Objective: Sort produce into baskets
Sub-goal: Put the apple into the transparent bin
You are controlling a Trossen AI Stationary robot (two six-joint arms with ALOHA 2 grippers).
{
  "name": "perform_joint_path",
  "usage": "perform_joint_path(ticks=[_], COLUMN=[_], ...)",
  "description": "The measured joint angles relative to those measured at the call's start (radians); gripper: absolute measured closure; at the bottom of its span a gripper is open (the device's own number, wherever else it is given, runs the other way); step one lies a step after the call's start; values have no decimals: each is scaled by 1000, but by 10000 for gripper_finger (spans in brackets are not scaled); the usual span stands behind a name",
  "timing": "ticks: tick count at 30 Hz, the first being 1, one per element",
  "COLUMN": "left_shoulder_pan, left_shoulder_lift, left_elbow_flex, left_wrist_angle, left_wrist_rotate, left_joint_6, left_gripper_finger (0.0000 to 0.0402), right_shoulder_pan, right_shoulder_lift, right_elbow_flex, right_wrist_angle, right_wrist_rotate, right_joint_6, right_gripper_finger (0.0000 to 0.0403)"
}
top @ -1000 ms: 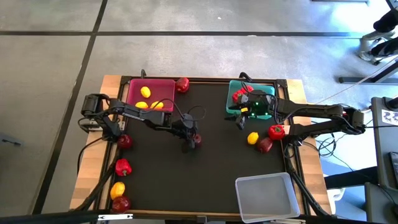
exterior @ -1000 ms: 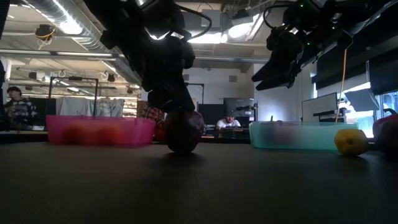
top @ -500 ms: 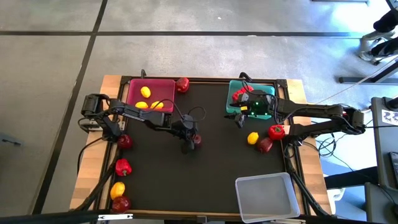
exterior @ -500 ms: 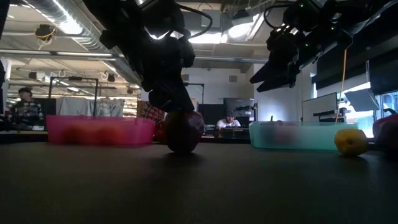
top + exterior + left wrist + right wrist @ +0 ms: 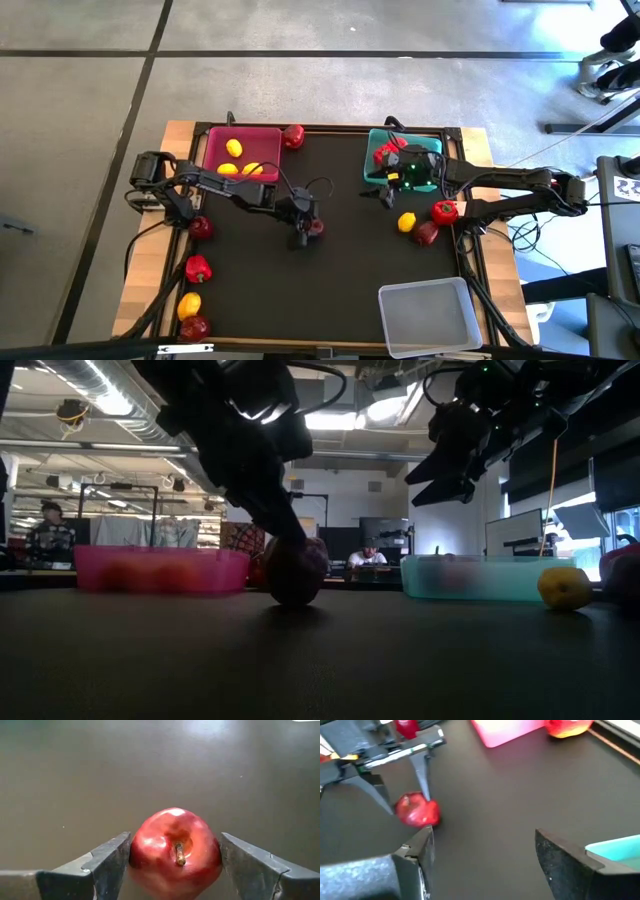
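Note:
A dark red apple [image 5: 314, 227] rests on the black mat at mid-table, its stem [image 5: 179, 854] tilted up toward the left wrist. My left gripper [image 5: 305, 231] reaches it from the table's left and is shut on it. My right gripper [image 5: 386, 193] hangs open and empty above the mat, at the near left corner of the teal basket [image 5: 432, 185]. That basket holds a red pepper [image 5: 385, 152]. The pink basket [image 5: 262, 150] holds yellow lemons [image 5: 233, 148]. The clear basket [image 5: 428, 315] stands at the near right. My left gripper pinches the apple between its two fingers, one on each opposite side [image 5: 134, 856] at the widest part. The fingers [image 5: 262, 490] slant down from the table's left. The apple's bottom [image 5: 296, 600] sits on the mat.
Loose produce lies right of centre: a lemon [image 5: 406, 222], a pepper [image 5: 444, 211], an apple [image 5: 426, 234]. Along the left edge lie an apple [image 5: 200, 227], a pepper [image 5: 198, 268], a lemon [image 5: 189, 305] and another apple [image 5: 194, 327]. A red fruit [image 5: 293, 136] sits beside the pink basket.
My left gripper has rolled about its own pointing line while staying at the apple, which rests in the same spot. My right gripper has opened wider without moving away.

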Motion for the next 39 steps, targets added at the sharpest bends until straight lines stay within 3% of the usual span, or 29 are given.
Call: perform_joint_path(ticks=[22, 29, 39], left_shoulder_pan=[34, 34, 34], left_shoulder_lift=[-85, -47, 12], left_elbow_flex=[-2, -1, 0], left_wrist_angle=[-30, -3, 77], left_wrist_rotate=[-7, -61, -62], left_joint_6=[-82, -82, -85], left_gripper_finger=[110, 109, 109], right_shoulder_pan=[0, 0, 0], right_shoulder_lift=[0, 0, 0], right_elbow_flex=[-1, -1, -1], right_wrist_angle=[0, 0, -1], right_wrist_rotate=[-1, -1, -2], right_joint_6=[-1, -1, -2], right_gripper_finger=[144, 144, 144])
